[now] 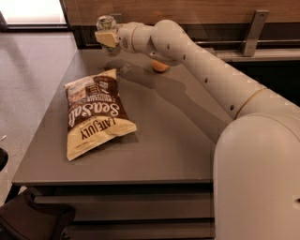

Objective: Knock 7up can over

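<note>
The 7up can (106, 22) is held in my gripper, lifted above the far left corner of the grey table (178, 150); only its silver top and lower body show. My gripper (106, 37) is right at the can, closed around its middle. The can looks upright.
A brown and cream Late July chip bag (95, 112) lies flat on the left half of the table. An orange (160, 67) sits at the back, partly hidden under my forearm. A wooden wall panel (197, 9) runs behind the table. The table drops off at the left edge.
</note>
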`<state>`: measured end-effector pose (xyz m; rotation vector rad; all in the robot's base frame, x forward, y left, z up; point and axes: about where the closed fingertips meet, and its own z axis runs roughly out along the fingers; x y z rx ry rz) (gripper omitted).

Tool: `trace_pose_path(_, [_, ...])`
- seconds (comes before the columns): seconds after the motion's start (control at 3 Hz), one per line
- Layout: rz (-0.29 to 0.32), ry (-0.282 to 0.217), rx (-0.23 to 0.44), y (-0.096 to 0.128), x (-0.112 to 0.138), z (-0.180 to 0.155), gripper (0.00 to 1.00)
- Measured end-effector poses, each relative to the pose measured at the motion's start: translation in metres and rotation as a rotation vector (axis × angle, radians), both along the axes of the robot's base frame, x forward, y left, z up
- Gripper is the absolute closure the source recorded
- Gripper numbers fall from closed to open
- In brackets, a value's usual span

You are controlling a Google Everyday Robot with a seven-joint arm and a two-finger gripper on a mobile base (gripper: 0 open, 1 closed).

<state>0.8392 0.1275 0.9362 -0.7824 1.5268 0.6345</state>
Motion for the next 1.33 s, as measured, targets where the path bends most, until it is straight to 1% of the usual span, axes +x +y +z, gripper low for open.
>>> trace_pose_path(0.33, [-0.015, -0.022, -0.022, -0.003, -0.006, 0.012, 1.0])
trace_pose_path(1.0, [-0.029, -0.047, -0.039, -0.007, -0.011, 0.022, 1.0])
trace_pose_path(1.33, [-0.029, -0.047, -0.039, -0.007, -0.011, 0.022, 1.0])
